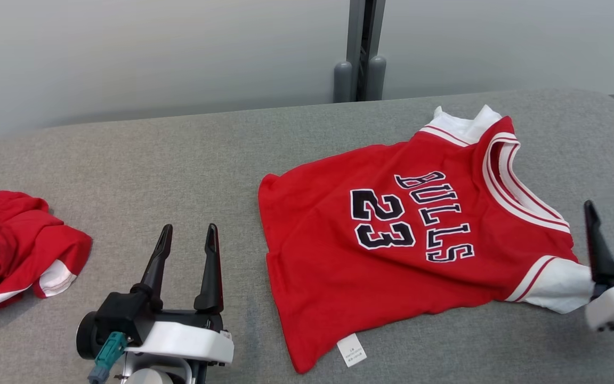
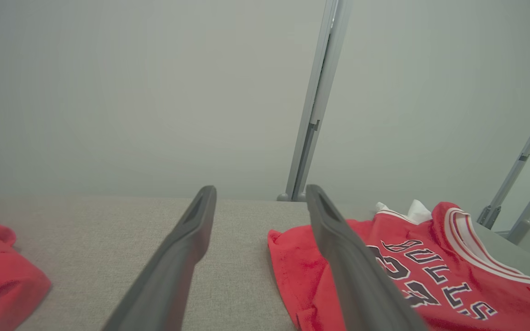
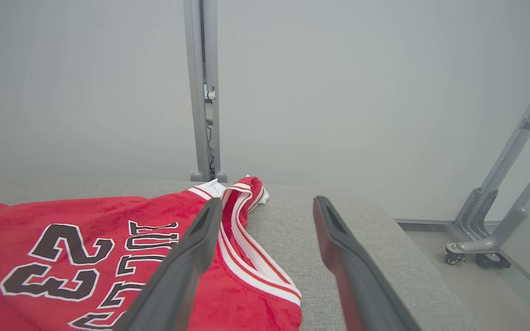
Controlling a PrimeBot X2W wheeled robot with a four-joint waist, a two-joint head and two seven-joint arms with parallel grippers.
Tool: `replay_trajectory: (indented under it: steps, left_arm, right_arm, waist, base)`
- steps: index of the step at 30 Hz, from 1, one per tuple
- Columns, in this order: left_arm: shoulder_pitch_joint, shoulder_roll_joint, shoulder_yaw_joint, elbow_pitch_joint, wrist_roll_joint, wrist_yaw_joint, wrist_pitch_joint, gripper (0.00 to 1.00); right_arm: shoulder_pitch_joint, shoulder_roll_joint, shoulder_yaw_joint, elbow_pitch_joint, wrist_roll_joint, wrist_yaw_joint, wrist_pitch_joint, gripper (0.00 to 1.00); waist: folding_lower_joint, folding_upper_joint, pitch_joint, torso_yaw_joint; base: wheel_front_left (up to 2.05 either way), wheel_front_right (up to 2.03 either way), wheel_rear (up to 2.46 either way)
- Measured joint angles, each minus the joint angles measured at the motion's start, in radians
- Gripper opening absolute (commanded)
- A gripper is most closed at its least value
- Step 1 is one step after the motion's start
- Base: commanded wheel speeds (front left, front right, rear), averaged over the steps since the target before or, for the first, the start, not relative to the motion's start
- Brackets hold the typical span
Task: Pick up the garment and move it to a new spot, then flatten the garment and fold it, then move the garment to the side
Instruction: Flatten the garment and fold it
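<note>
My right hand (image 1: 613, 205) stands with its two fingers spread wide and nothing between them, low at the right end of the desk (image 1: 179, 160). The garment (image 1: 392, 250), a red jersey lying face up and mostly flat, is immediately to its left. The white near sleeve (image 1: 557, 288) lies just beside my inner finger; I cannot tell if they touch. The garment's long axis runs across the desk, with the collar (image 1: 504, 165) toward my right hand and the hem (image 1: 275, 266) toward my left. My left hand (image 1: 190, 229) is also wide and empty, fingers pointing away from me, with a strip of bare desk between it and the hem. So each hand is nearest its own end, the right closer. A crumpled red garment (image 1: 14, 245) lies well apart at the far left.
</note>
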Motion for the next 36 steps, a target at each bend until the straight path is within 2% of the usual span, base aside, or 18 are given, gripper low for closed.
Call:
replay_trajectory:
  steps: [6,12,15,18,21,25,29,36]
  left_arm:
    - [0.007,0.000,-0.006,0.005,-0.004,-0.002,0.000,1.00]
    - [0.008,0.000,-0.026,0.021,-0.007,-0.013,0.000,1.00]
    - [0.039,0.001,-0.093,0.109,-0.108,-0.082,0.001,1.00]
    - [0.050,0.001,-0.134,0.174,-0.094,-0.119,0.010,1.00]
    - [0.051,0.003,-0.174,0.224,-0.099,-0.156,0.058,1.00]
    - [0.056,0.002,-0.220,0.259,-0.187,-0.204,0.179,1.00]
    - [0.056,0.001,-0.249,0.275,-0.242,-0.213,0.288,1.00]
    - [0.039,0.003,-0.277,0.294,-0.237,-0.194,0.358,1.00]
  right_arm:
    - [0.061,0.074,0.061,-0.028,-0.004,0.000,-0.061,1.00]
    - [0.075,0.080,0.076,-0.019,-0.009,0.000,-0.076,1.00]
    - [0.073,0.077,0.073,-0.016,-0.008,0.000,-0.082,1.00]
    - [0.069,0.074,0.066,-0.013,-0.006,0.000,-0.084,1.00]
    - [0.069,0.072,0.059,-0.001,-0.006,0.000,-0.086,1.00]
    - [0.069,0.080,0.069,0.011,-0.006,0.000,-0.091,1.00]
    - [0.061,0.080,0.081,0.019,-0.008,0.000,-0.093,1.00]
    - [0.058,0.078,0.088,0.034,-0.008,0.000,-0.096,1.00]
  waist:
    - [0.0000,0.0000,-0.006,-0.017]
    - [0.0000,0.0000,0.002,-0.026]
    - [0.0000,0.0000,0.004,-0.029]
    - [0.0000,0.0000,0.006,-0.028]
    - [0.0000,0.0000,0.009,-0.025]
    - [0.0000,0.0000,0.012,-0.022]
    - [0.0000,0.0000,0.015,-0.026]
    - [0.0000,0.0000,0.018,-0.041]
  base:
    - [0.00,0.00,0.00]
    - [0.00,0.00,0.00]
    - [0.00,0.00,0.00]
    - [0.00,0.00,0.00]
    - [0.00,0.00,0.00]
    - [0.00,0.00,0.00]
    - [0.00,0.00,0.00]
    - [0.00,0.00,0.00]
